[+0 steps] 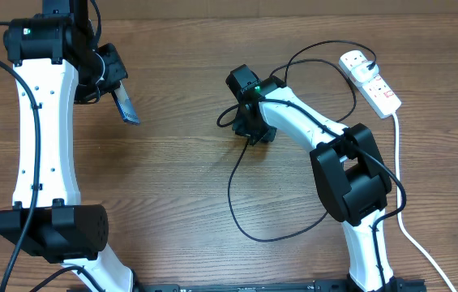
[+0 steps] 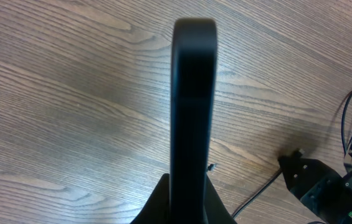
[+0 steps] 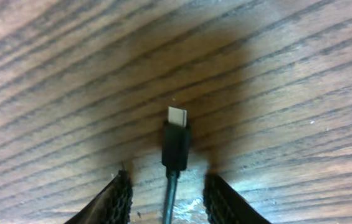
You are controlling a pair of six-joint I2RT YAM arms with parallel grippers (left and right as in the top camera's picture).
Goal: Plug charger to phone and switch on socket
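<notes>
My left gripper [image 1: 113,81] is shut on the phone [image 1: 126,106] and holds it tilted above the table at the far left. In the left wrist view the phone [image 2: 193,93] is a dark edge-on bar rising from the jaws [image 2: 183,210]. My right gripper [image 1: 253,130] is low over the table's middle, open, with its fingers [image 3: 166,190] on either side of the charger's black cable. The connector tip [image 3: 177,117] lies on the wood just ahead of the fingers. The cable [image 1: 237,211] loops across the table to a white plug [image 1: 357,60] in the socket [image 1: 377,88] at the far right.
The socket's thick white cord [image 1: 403,219] runs down the right side towards the front edge. The right arm's base [image 1: 323,285] stands front right, the left arm's base [image 1: 50,231] front left. My right gripper also shows in the left wrist view [image 2: 325,186].
</notes>
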